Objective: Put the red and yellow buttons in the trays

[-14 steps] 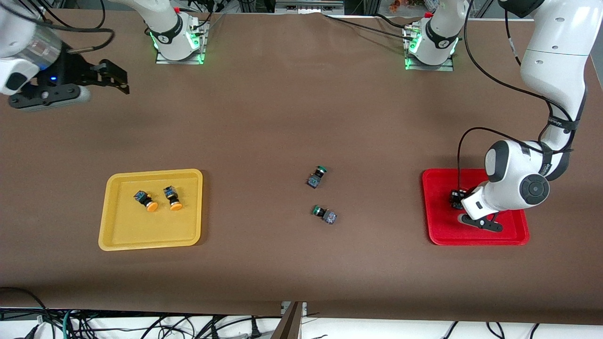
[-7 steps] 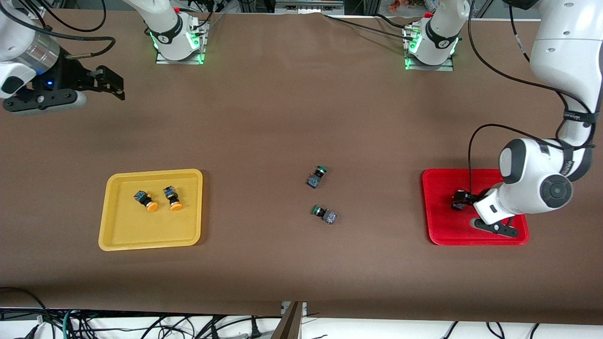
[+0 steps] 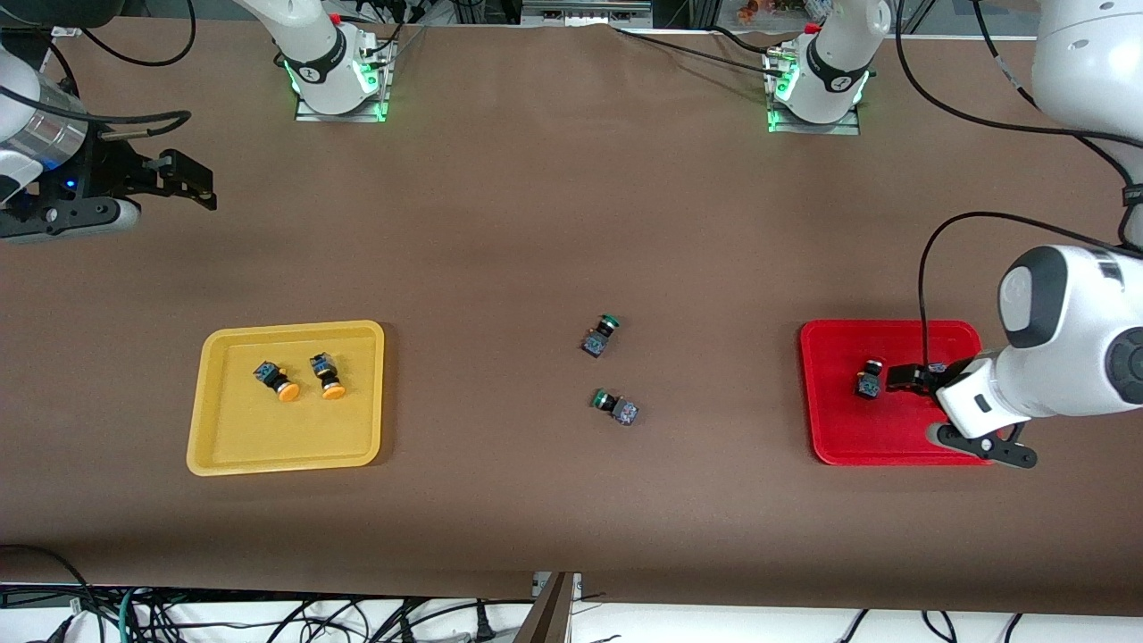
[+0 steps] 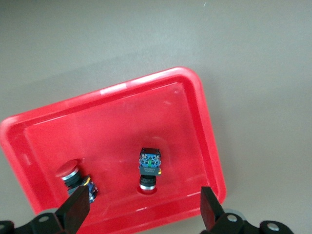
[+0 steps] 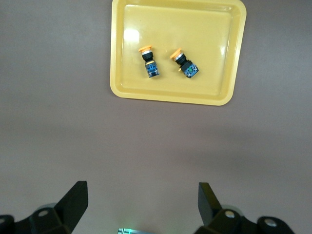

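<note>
Two yellow buttons (image 3: 277,381) (image 3: 328,375) lie side by side in the yellow tray (image 3: 268,442); the right wrist view shows them too (image 5: 149,62) (image 5: 184,64). In the red tray (image 3: 853,433) rests one red button (image 3: 869,379) (image 4: 149,168), free of any grip. A second red button (image 4: 73,173) lies beside one finger of my left gripper (image 3: 904,377) (image 4: 144,202). That gripper hangs open and empty over the red tray. My right gripper (image 3: 201,183) (image 5: 141,190) is open and empty over bare table at the right arm's end.
Two green-capped buttons (image 3: 603,335) (image 3: 616,406) lie on the brown table midway between the trays. The arm bases (image 3: 335,80) (image 3: 817,85) stand along the edge farthest from the front camera. Cables hang below the nearest edge.
My left gripper opened, let go of the red button in the red tray and drew back toward the left arm's end. My right gripper drifted toward the right arm's end.
</note>
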